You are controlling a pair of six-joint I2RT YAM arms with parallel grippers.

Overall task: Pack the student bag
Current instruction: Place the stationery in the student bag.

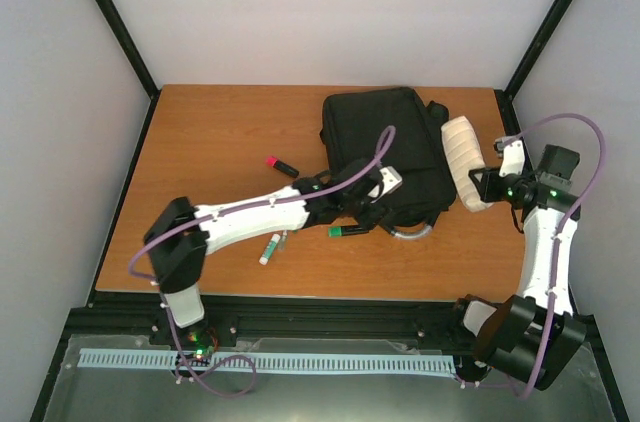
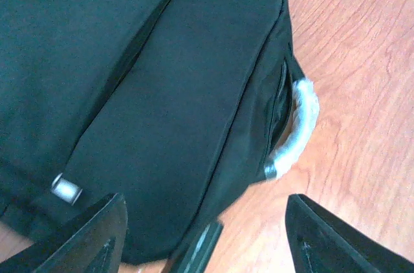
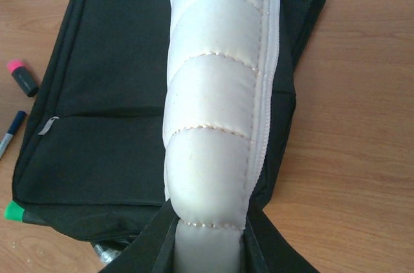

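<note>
Student bag (image 1: pixel 385 142): flat on the table (image 1: pixel 220 142), right of centre, long axis running away from the arms, grey handle (image 2: pixel 294 127) at the near end. Over that near end, left gripper (image 2: pixel 210 237), fingers spread wide, gripping nothing. Just off the bag's right edge, right gripper (image 3: pixel 210 247), clamped on a white quilted pouch (image 3: pixel 213 124) held lengthwise along the bag. Probably next: pouch into the bag, leftward from the right arm. Calls for an opening first; none visible, left gripper nearest for that.
</note>
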